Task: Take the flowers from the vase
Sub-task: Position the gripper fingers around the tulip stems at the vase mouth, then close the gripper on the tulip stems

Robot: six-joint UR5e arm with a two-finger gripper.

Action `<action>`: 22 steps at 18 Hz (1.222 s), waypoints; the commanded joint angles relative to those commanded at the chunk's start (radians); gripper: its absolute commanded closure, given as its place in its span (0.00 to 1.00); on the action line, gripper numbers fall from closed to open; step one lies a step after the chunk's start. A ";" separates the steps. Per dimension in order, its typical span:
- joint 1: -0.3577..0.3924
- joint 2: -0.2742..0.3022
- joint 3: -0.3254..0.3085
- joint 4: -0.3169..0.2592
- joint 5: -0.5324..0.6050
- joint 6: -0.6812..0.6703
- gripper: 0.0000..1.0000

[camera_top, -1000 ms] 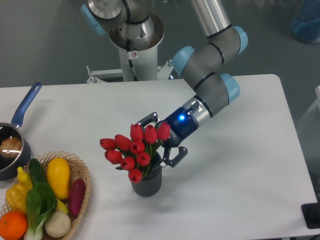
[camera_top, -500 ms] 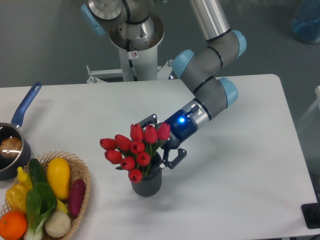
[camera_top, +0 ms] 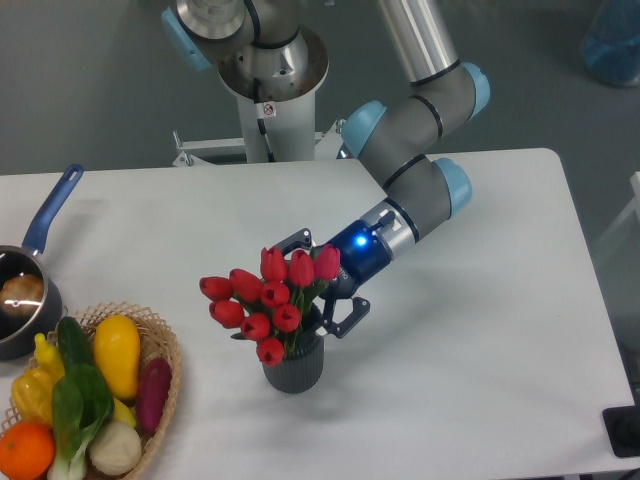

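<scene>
Tulips fill the middle of our view: the flowers (camera_top: 268,303), red buds with green stems, stand in the vase (camera_top: 294,367), a dark ribbed cylinder upright on the white counter (camera_top: 480,340). We see the claw (camera_top: 317,288) reaching in from the right at the end of the arm (camera_top: 410,150), held nearly level toward the bunch, with a blue light glowing on its wrist. Its two fingers are spread wide; one black finger (camera_top: 291,240) shows above and behind the upper buds, the other (camera_top: 348,315) sits just right of the vase's mouth, beside the stems. The upper buds lie between the two fingers, but we cannot tell whether either finger touches the flowers, and nothing is clamped. At the left edge of the counter a saucepan (camera_top: 20,300) with a blue handle holds something pale, and in front of it a woven basket (camera_top: 150,340) carries a yellow squash, a purple piece, an orange, a green leafy vegetable and other produce. The basket stands well apart from the vase.
</scene>
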 joint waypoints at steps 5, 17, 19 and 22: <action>-0.002 -0.002 -0.002 0.000 -0.002 0.005 0.03; -0.003 -0.008 0.006 0.006 -0.002 0.005 0.10; -0.003 -0.006 0.008 0.008 -0.002 0.005 0.11; -0.003 -0.006 0.008 0.008 -0.002 0.006 0.16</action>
